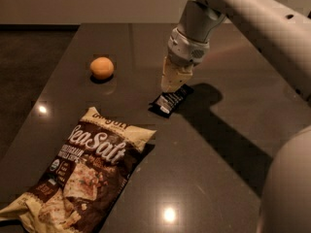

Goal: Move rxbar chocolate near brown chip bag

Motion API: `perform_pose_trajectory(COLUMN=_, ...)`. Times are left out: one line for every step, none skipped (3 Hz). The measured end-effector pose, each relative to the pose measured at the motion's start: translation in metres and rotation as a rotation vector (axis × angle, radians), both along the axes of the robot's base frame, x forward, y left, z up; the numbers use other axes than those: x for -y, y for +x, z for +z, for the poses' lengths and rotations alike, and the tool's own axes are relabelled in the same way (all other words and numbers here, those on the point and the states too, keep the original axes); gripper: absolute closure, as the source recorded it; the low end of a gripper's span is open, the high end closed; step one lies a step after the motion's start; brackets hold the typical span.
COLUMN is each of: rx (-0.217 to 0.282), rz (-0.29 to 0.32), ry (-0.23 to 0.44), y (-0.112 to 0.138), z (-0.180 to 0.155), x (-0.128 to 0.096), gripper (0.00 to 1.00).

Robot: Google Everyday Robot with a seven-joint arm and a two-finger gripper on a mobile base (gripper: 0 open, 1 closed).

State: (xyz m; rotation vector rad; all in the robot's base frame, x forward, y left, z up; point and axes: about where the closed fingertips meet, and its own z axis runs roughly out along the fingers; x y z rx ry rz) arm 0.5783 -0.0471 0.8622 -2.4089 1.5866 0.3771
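At centre frame, your gripper meets the rxbar chocolate's upper end; you cannot tell its grip. Bare tabletop separates it from the brown chip bag, lower left.

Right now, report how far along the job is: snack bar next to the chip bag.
Done: the reach, with the gripper right at the far end of the snack bar. In hand: the pickup; the bar appears to lie on the table, and a grasp cannot be confirmed. Left: carrying it across the gap to the chip bag and setting it down beside it.
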Motion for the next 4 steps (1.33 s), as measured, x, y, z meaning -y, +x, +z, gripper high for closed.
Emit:
perform_pose_trajectory(rx=-0.013, rz=0.027, ry=0.065, y=-0.028, z=0.016, x=-0.018, gripper=1.0)
perform_pose_trajectory(rx=-0.041, rz=0.067, ry=0.128, y=-0.058, z=0.031, x=-0.039, gripper=1.0)
perform_pose_trajectory(rx=-0.09, rz=0.133, ry=0.186, y=-0.096, z=0.04, x=-0.067, gripper=1.0)
perform_pose_trajectory(rx=-0.122, rz=0.161, ry=0.199, y=-0.114, z=0.037, x=-0.082, gripper=0.8)
